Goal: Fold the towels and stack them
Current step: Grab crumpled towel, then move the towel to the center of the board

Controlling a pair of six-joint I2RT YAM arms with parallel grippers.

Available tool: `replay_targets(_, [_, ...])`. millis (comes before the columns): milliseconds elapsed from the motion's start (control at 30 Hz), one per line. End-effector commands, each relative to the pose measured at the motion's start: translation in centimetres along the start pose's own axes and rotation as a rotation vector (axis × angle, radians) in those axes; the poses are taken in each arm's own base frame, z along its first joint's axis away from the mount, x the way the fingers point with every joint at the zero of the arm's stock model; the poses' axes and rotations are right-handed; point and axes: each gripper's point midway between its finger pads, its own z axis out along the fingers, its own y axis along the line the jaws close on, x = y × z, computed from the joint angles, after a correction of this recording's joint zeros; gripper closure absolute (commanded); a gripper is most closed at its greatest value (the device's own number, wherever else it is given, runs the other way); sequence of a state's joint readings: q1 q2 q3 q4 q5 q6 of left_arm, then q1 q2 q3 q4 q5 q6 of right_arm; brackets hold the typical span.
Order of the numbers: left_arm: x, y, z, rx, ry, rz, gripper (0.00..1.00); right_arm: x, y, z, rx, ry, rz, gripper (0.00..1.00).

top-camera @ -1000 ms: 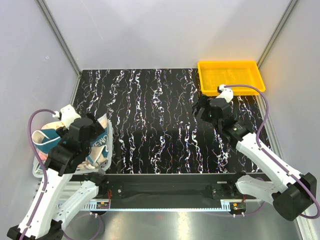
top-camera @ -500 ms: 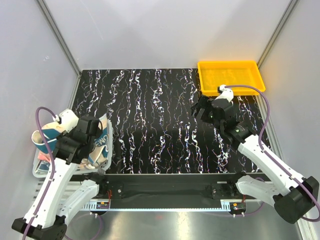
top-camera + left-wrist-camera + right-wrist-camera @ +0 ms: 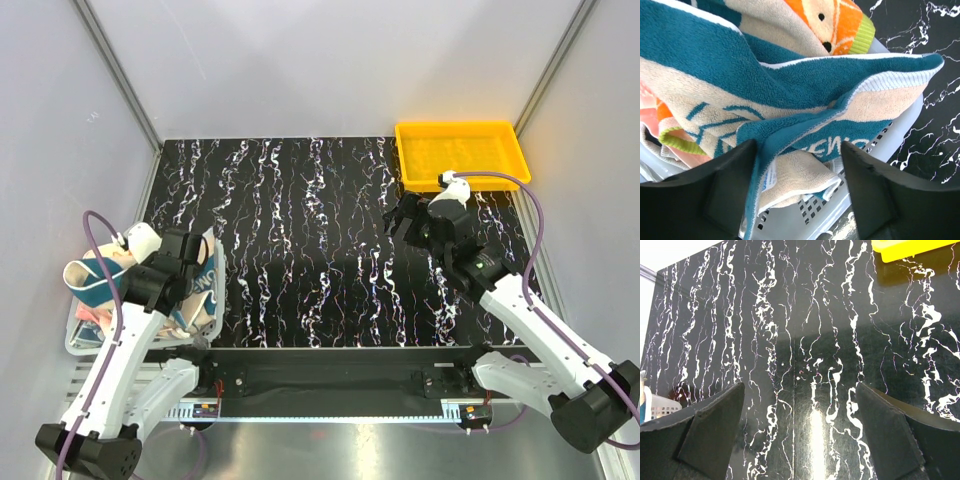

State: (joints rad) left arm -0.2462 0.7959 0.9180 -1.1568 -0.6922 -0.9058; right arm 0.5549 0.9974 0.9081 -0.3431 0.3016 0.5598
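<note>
Showing the left tool (image 3: 797,147) closing its fingers on a raised fold of the teal cream-bordered towel (image 3: 790,85). Recording that towel lying crumpled in the white mesh basket (image 3: 890,145) at the near-left edge of the counter (image 3: 300,230), one corner spilling over the rim; orange-and-cream towel (image 3: 840,25) lying behind it, pale pink cloth (image 3: 647,117) peeking from beneath. Showing the right tool (image 3: 800,387) released, hovering above the black marbled counter, near the yellow tray (image 3: 460,150) sitting in the far-right corner.
</note>
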Motion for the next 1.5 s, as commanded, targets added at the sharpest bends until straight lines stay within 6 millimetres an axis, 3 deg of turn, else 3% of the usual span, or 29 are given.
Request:
replay_targets(0, [0.1, -1.1, 0.3, 0.025, 0.011, -0.048, 0.32, -0.6, 0.5, -0.4, -0.023, -0.022, 0.014, 0.0])
replay_targets(233, [0.0, -1.1, 0.0, 0.049, 0.006, -0.058, 0.69, -0.3, 0.5, -0.2, -0.015, -0.01, 0.009, 0.0])
replay_targets(267, [-0.1, -1.2, -0.1, 0.056, 0.007, -0.059, 0.78, -0.3, 0.4, -0.2, -0.013, -0.009, 0.009, 0.0])
replay_targets(333, [-0.2, -1.2, -0.3, 0.062, 0.005, -0.049, 0.87, -0.2, 0.4, -0.1, -0.014, -0.007, 0.008, 0.0])
replay_targets(367, [-0.2, -1.4, -0.3, 0.07, 0.006, -0.047, 0.99, -0.2, 0.4, -0.1, -0.013, -0.006, 0.007, 0.0])
replay_targets(500, [-1.1, -2.6, -1.2, 0.158, -0.002, 0.012, 1.0, -0.3, 0.5, 0.0, -0.014, -0.007, 0.005, 0.0])
replay_targets(600, [-2.5, -5.1, -2.9, 0.307, -0.019, 0.065, 1.0, -0.3, 0.6, 0.0, -0.015, -0.006, 0.005, 0.0])
replay_targets(633, [-4.2, -6.2, -4.1, 0.365, -0.05, 0.047, 1.0, -0.4, 0.7, 0.1, -0.016, -0.005, 0.002, 0.0])
replay_targets(800, [-8.4, -11.4, -9.2, 0.587, -0.073, 0.12, 1.0, -2.0, 1.2, -0.4, -0.011, -0.025, -0.003, 0.0])
replay_targets(833, [-9.7, -13.4, -11.1, 0.645, -0.086, 0.138, 1.0, -2.3, 1.3, -0.4, -0.001, -0.029, -0.004, 0.0])
replay_targets(1067, [-12.1, -21.8, -17.8, 0.846, -0.122, 0.242, 1.0, -7.2, 2.6, -2.2, 0.013, -0.11, -0.014, 0.0])
replay_targets(1167, [-12.7, -23.9, -20.4, 0.919, -0.132, 0.26, 1.0, -8.4, 4.3, -2.7, -0.057, -0.124, -0.015, 0.0])
replay_targets(1267, [-11.6, -26.2, -22.1, 0.98, -0.116, 0.321, 1.0, -8.9, 6.4, -3.0, -0.153, -0.124, -0.019, 0.0])
replay_targets(1467, [-10.4, -30.1, -27.7, 1.099, -0.134, 0.414, 1.0, -11.0, 6.6, -3.9, -0.132, -0.165, -0.011, 0.0])
